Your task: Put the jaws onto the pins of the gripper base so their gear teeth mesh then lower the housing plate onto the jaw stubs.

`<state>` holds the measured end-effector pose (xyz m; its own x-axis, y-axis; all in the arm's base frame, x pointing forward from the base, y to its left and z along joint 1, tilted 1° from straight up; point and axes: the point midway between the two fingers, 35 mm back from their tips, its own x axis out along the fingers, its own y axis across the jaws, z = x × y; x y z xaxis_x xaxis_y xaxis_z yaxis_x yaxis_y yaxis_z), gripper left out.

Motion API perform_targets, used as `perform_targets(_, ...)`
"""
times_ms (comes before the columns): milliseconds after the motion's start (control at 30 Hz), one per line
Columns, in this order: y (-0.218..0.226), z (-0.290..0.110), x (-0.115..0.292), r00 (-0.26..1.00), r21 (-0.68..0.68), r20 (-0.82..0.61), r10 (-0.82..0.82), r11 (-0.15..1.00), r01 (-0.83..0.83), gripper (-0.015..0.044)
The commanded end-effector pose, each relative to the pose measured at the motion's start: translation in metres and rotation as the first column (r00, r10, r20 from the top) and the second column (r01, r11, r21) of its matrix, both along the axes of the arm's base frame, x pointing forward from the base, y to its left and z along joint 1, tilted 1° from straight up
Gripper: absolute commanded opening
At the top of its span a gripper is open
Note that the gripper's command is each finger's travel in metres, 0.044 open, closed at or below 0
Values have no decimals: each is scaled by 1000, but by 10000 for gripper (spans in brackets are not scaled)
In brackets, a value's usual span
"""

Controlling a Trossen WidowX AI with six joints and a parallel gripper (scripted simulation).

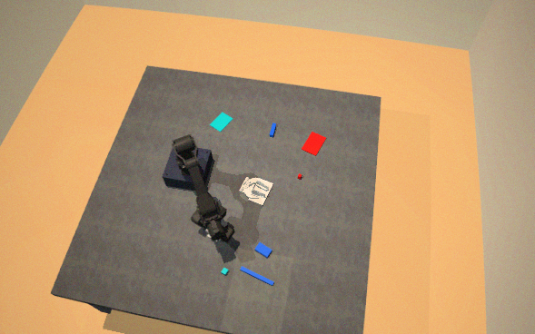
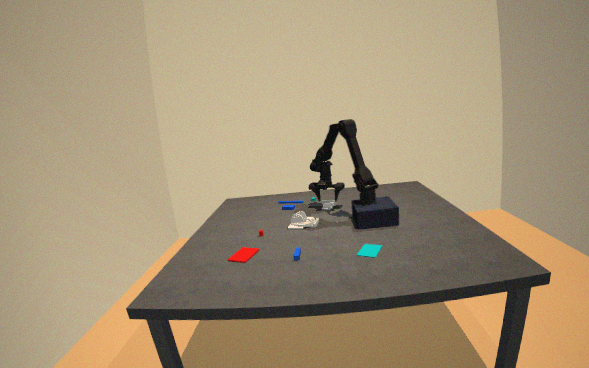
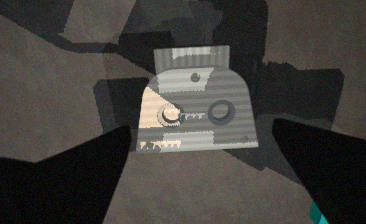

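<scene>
The pale housing plate [image 3: 199, 135] [image 2: 328, 205] lies on the dark table, with two round holes side by side and a ribbed strip along one edge. In the top view the arm hides most of it. My gripper [image 3: 201, 129] [image 2: 328, 200] is open and empty, pointing down just above the plate, one fingertip off each side of it. The pale gripper base [image 1: 265, 199] [image 2: 294, 227] lies nearer the table's middle. Grey elongated shapes show on it from above, and a rounded piece rises from it in the exterior view. Pins and tooth mesh are too small to tell.
Beyond the plate are a cyan cube [image 1: 224, 271] [image 3: 320, 216], a blue block [image 1: 263, 250] and a long blue bar [image 1: 257, 276]. Past the base are a red cube [image 1: 300, 176], red tile [image 1: 313, 143], small blue bar [image 1: 272, 130] and cyan tile [image 1: 221, 122].
</scene>
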<state>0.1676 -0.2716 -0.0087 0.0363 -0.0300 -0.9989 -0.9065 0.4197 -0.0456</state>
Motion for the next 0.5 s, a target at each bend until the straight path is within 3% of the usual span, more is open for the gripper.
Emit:
perform_targets(0, 2, -10, -1, 1000, 11, -7, 3, 1000, -3, 440)
perform_targets(467, 3, -20, -1, 1000, 11, -7, 3, 1000, -2, 440)
